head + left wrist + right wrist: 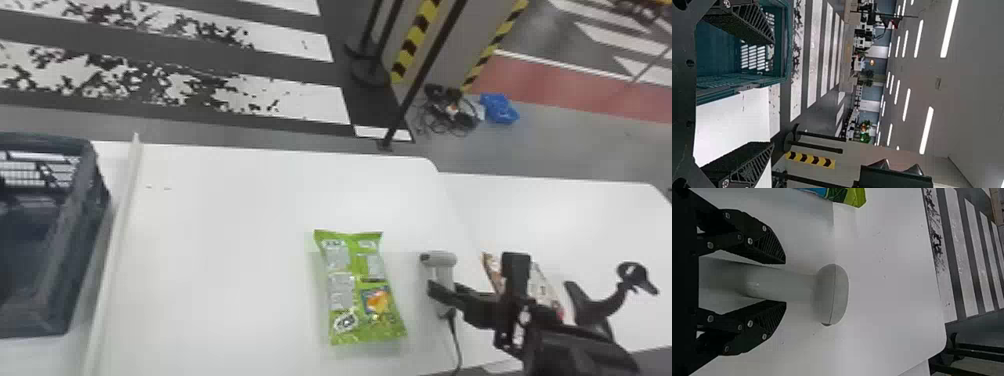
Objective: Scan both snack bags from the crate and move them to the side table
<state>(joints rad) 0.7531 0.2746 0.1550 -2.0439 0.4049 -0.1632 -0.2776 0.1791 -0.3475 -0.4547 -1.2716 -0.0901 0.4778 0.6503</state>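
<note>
The right gripper (785, 282) has its fingers apart, one on each side of the handle of the scanner (785, 284), probably because the handle is the slim part to close on; whether either finger touches it, I cannot tell. The scanner's head lies ahead of the fingertips and its handle runs back between them, so its long axis follows the gripper's own reach. The green bag (357, 287) lies flat on the table (215, 240), just to the left of the right gripper, with small-print panels upward, likely laid that way to offer its code to the scanner. Its long axis runs mostly away from the robot, the near end slanting a little toward the gripper, the pictured food at that end. The other bag (492, 270) is on the side table (555, 215), beyond the right gripper and partly hidden by it, which suggests one bag is done and the green one comes next. The left gripper (773, 93) has its fingers well apart with nothing between them, near the crate (783, 47)
</note>
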